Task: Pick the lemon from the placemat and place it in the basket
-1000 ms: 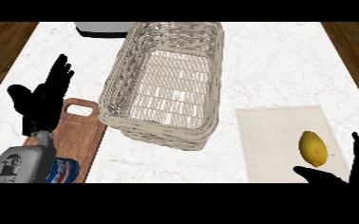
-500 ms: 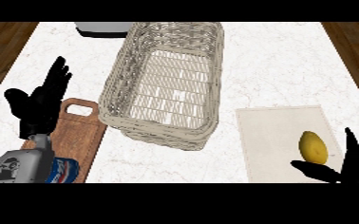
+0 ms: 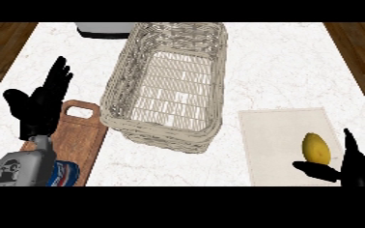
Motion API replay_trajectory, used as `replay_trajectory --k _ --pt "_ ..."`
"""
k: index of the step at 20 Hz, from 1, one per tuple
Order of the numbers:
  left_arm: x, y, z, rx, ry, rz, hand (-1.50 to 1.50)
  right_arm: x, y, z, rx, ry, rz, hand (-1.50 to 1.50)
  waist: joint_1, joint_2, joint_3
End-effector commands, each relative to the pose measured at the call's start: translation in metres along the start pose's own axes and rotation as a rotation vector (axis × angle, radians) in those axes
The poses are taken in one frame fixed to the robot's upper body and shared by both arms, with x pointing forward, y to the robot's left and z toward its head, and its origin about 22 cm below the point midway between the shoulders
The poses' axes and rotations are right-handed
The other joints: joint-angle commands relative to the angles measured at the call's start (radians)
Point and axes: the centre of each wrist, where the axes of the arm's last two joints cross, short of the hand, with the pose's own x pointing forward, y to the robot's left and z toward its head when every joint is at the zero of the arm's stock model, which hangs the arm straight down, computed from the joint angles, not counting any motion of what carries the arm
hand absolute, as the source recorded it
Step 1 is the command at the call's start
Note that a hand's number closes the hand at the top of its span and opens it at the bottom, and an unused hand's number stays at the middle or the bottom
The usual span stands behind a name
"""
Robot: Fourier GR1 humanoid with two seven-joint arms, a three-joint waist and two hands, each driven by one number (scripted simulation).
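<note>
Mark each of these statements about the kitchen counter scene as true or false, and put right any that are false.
1. The lemon lies on the placemat. True.
2. The lemon is already in the basket. False: the basket holds nothing that shows, and the lemon is on the placemat to its right.
3. The right hand is beside the lemon, at the view's lower right. True.
4. The left hand is curled round the lemon. False: it rests open at the view's left, fingers up, near the wooden cutting board.
5. The cutting board lies to the right of the basket. False: it lies to the basket's left.
</note>
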Motion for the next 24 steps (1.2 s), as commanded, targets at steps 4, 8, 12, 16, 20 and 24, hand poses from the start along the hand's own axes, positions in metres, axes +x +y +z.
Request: replay_trajectory --k 4,8,12,16,20,24 --pt "-0.005 -0.003 -0.012 0.005 0.009 0.002 0.0 -0.003 0.033 0.011 0.178 -0.063 0.091 1.5 0.0 0.008 0.01" --pt "-0.01 0.004 0.002 -0.011 0.025 -0.021 0.0 -0.011 0.019 -0.005 0.168 -0.075 0.046 1.5 0.006 0.006 0.011" --pt "-0.003 0.006 0.006 -0.027 0.011 0.0 0.0 -0.003 0.032 0.007 0.157 -0.09 0.06 1.5 0.009 0.004 0.01" --pt "0.006 -0.002 -0.011 -0.006 0.001 0.008 0.0 0.019 0.071 0.047 0.268 -0.245 0.055 1.5 0.005 0.005 0.01" --pt "0.013 -0.02 -0.012 -0.098 -0.035 0.009 0.0 0.073 0.111 0.105 0.575 -0.668 0.201 1.5 0.139 0.019 0.012" --pt "0.015 -0.031 -0.014 -0.13 -0.04 0.023 0.0 0.091 0.128 0.153 0.726 -0.862 0.271 1.5 0.16 0.023 0.016"
